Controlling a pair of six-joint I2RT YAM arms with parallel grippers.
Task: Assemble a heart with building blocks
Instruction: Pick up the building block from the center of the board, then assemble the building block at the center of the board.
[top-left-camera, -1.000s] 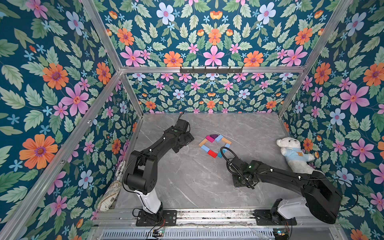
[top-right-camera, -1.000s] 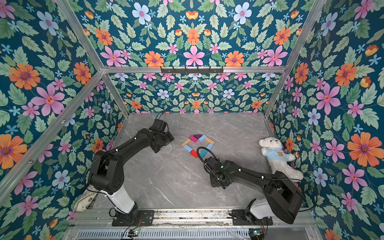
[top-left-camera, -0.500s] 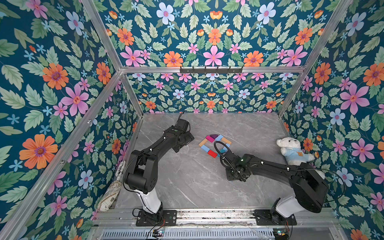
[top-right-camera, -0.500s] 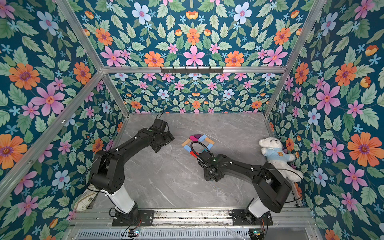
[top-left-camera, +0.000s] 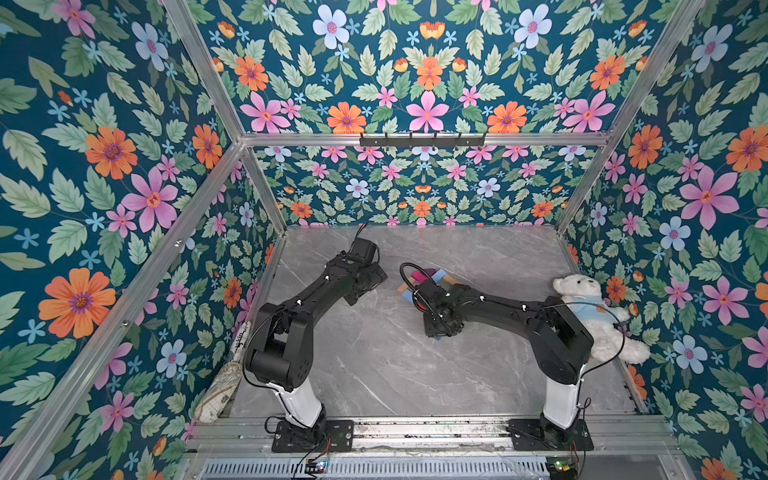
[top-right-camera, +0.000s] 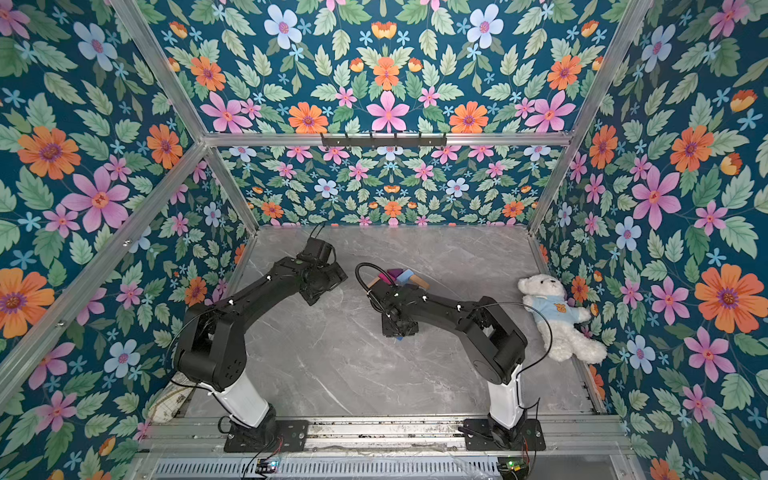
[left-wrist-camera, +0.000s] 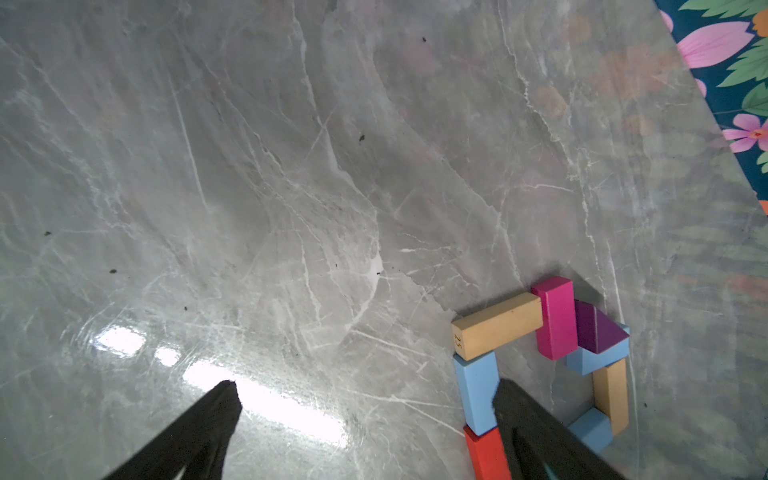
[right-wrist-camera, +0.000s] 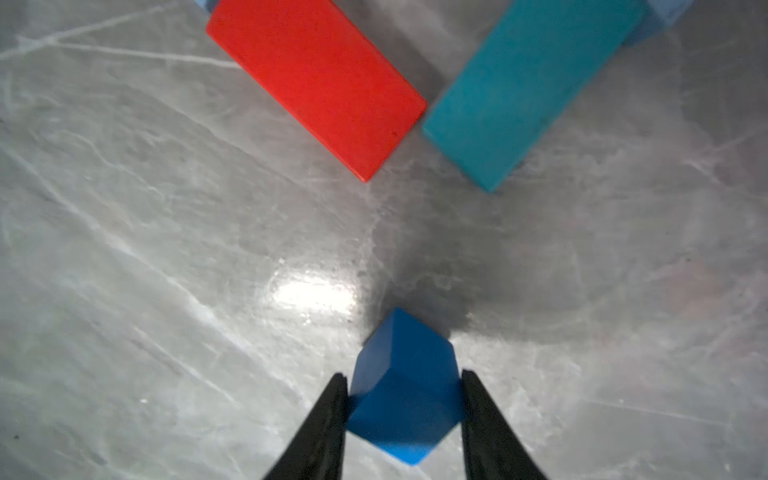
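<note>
Fingers (left-wrist-camera: 199, 428) of the left gripper (left-wrist-camera: 368, 386) are shown spread wide, with nothing grasped, above the grey marble table (left-wrist-camera: 291, 166). In the left wrist view one fingertip is seen in front of a light blue block (left-wrist-camera: 476, 392); contact cannot be judged. In a top view this gripper (top-left-camera: 370, 278) is placed just left of the heart (top-left-camera: 434, 275), which lies toward the far middle of the table and is partly hidden by the right arm. Its left side is made up of a tan block (left-wrist-camera: 496, 328), a magenta block (left-wrist-camera: 555, 318) and a purple triangle (left-wrist-camera: 598, 332) at the notch, laid end to end. The outline is left open at its near tip, where a red block (right-wrist-camera: 316, 83) and a teal block (right-wrist-camera: 528, 83) converge without touching. Just on the near side of that gap, the right gripper (right-wrist-camera: 403, 376) is seen, its fingers (right-wrist-camera: 320, 428) clamped on either side of a blue block (right-wrist-camera: 405, 353), which is turned corner-first toward the opening and kept apart from both ends. Whether it rests on the table cannot be told. At the far right, a white plush bear (top-left-camera: 582, 299) is laid against the wall.
</note>
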